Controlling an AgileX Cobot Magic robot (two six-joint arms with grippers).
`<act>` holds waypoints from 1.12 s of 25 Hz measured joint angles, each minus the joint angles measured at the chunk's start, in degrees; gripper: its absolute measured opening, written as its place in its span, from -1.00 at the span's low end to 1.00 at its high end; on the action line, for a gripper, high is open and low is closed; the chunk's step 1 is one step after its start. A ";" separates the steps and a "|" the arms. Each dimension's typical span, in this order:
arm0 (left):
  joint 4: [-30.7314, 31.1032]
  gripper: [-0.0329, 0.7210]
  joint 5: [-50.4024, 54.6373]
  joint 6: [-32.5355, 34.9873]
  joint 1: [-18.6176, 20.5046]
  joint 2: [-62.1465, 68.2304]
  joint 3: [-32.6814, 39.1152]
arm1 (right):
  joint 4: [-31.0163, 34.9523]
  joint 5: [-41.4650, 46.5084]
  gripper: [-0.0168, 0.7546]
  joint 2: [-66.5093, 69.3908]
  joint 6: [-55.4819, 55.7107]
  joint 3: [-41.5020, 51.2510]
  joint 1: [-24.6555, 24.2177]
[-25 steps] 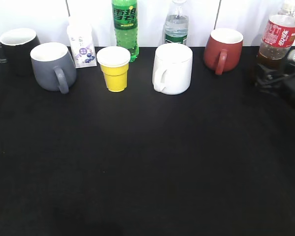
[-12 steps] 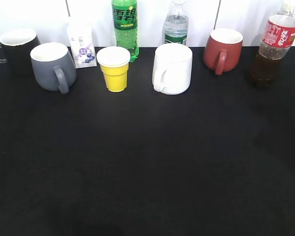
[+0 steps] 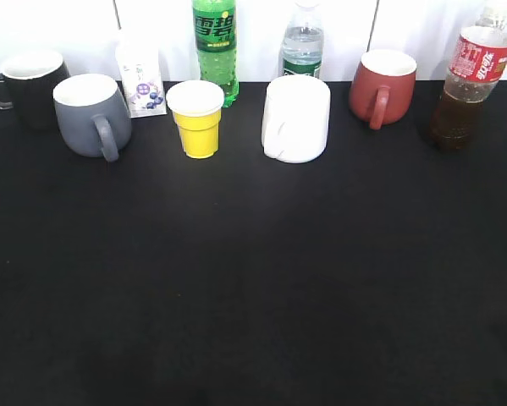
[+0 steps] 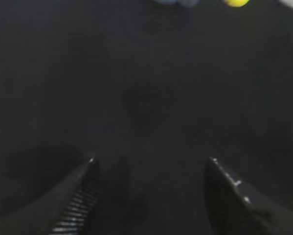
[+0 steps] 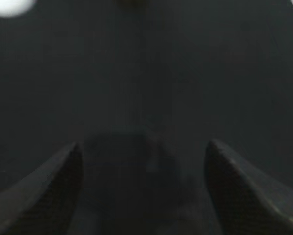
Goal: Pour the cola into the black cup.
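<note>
The cola bottle point(image 3: 466, 85), with dark liquid and a red label, stands upright at the back right of the black table. The black cup point(image 3: 31, 85), with a white inside and a squarish handle, stands at the back left. Neither arm shows in the exterior view. My left gripper point(image 4: 151, 164) is open and empty over bare black cloth. My right gripper point(image 5: 144, 147) is open and empty over bare black cloth too.
Along the back stand a grey mug point(image 3: 90, 114), a small white carton point(image 3: 140, 74), a green soda bottle point(image 3: 215, 46), a yellow cup point(image 3: 197, 118), a white mug point(image 3: 296, 118), a water bottle point(image 3: 303, 46) and a red mug point(image 3: 382, 85).
One second ago the right gripper was at the cola bottle's base; it has let go and left the exterior view. The bottle stands alone, about where it was.
</note>
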 joint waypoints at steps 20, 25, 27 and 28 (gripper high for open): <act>2.13 0.41 -8.75 0.00 2.76 -0.15 3.04 | -0.39 3.92 0.56 -3.74 2.28 1.80 0.00; 2.13 0.41 -8.76 0.00 11.21 -6.11 3.04 | -0.32 4.02 0.56 -11.87 2.28 1.80 -1.93; 2.13 0.41 -8.76 0.00 11.28 -6.15 3.04 | -0.32 4.03 0.56 -14.53 2.28 1.80 -3.37; 2.13 0.41 -8.76 0.00 11.28 -6.15 3.04 | -0.27 4.02 0.56 -14.65 2.28 1.80 -3.38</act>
